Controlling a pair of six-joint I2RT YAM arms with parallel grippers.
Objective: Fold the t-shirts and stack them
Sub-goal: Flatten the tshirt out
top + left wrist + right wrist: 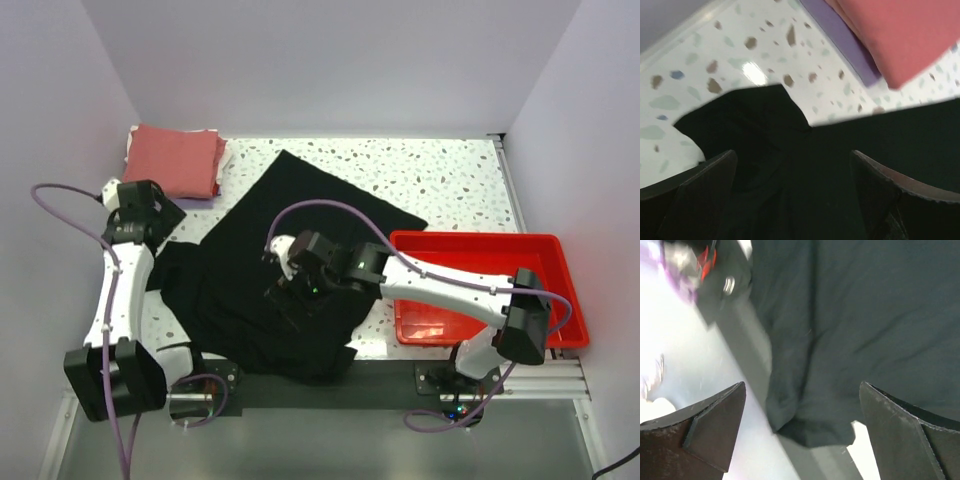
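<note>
At the far left corner of the table [450,175] lay a stack of folded shirts [175,160]. A salmon-red shirt [900,35] was on top, and the left wrist view showed a lavender shirt [850,45] under it. That corner seemed to serve as the pile for finished work, out of the folding area.

Just nearer than the stack, the left gripper [143,208] hung over a sleeve of the black shirt [290,250], fingers spread wide with no cloth between them. The black shirt lay rumpled and partly folded across the middle of the table, its near hem reaching the front edge.

The right gripper [288,292] moved quickly, well above the shirt's near part, likewise spread and holding nothing. Both looked ready to take a fresh hold for the next fold.

At the right sat the red tray [470,240], just beside the shirt's right corner.
</note>
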